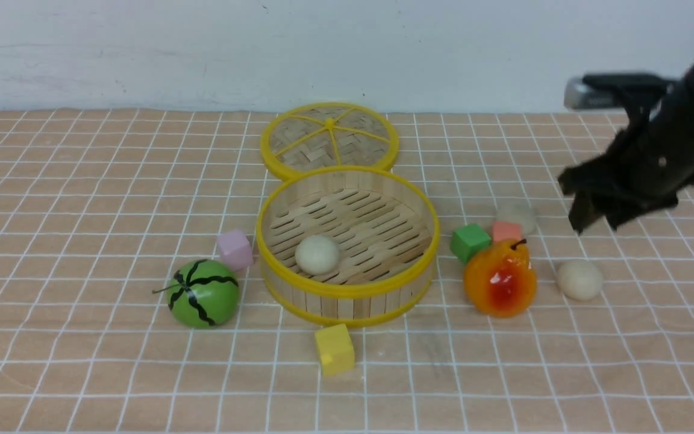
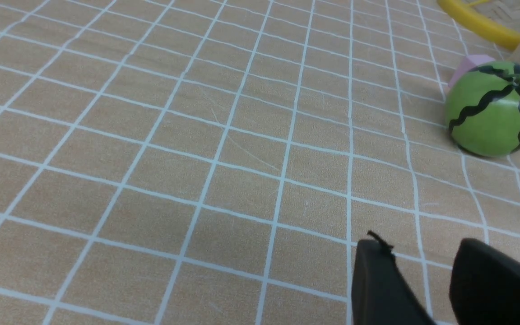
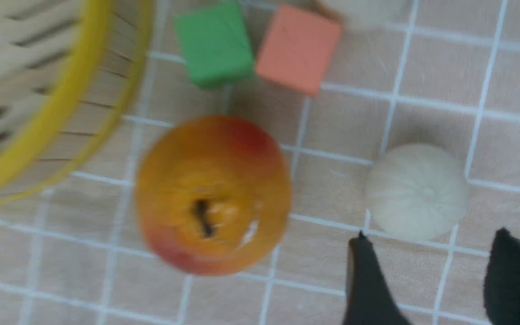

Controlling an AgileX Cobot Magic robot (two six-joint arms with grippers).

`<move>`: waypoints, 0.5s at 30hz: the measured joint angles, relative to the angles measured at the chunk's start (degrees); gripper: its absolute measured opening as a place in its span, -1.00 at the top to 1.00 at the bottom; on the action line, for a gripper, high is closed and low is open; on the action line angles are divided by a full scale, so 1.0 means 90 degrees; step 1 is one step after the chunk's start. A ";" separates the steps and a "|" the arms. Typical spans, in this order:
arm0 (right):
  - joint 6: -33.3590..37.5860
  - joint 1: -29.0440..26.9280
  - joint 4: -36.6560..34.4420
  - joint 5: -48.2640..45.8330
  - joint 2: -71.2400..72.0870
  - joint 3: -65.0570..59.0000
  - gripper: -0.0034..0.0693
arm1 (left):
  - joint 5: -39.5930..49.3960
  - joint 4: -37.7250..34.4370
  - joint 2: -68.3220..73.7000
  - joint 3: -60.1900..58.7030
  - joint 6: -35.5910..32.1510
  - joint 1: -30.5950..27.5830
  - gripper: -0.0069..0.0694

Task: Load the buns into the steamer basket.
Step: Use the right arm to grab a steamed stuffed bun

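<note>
The steamer basket [image 1: 347,293] stands mid-table, with one cream-white bun [image 1: 317,254] on its slatted floor. A second bun [image 1: 580,279] lies on the cloth right of the pear, and a third bun [image 1: 517,216] lies behind the salmon cube. My right gripper [image 1: 595,222] hangs open and empty above the cloth, up and right of these two buns. In the right wrist view the gripper [image 3: 431,239] is just short of the near bun [image 3: 417,192], and the basket rim [image 3: 61,104] shows too. My left gripper [image 2: 422,253] is open over bare cloth.
A woven lid [image 1: 330,140] lies behind the basket. A toy watermelon [image 1: 203,293] and pink cube [image 1: 235,249] sit left of it, and a yellow cube [image 1: 334,348] in front. An orange-red pear [image 1: 500,278], green cube [image 1: 470,242] and salmon cube [image 1: 506,231] sit to the right.
</note>
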State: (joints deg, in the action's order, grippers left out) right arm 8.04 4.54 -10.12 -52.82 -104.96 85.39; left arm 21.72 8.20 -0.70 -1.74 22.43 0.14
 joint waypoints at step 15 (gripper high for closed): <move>0.0000 -0.0052 0.0424 0.1136 -0.0979 -0.0390 0.25 | 0.0000 0.0000 0.0000 0.0000 0.0000 0.0000 0.19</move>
State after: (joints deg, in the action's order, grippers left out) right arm 8.04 4.08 -6.30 -42.60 -113.77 81.88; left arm 21.72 8.20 -0.70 -1.74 22.43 0.14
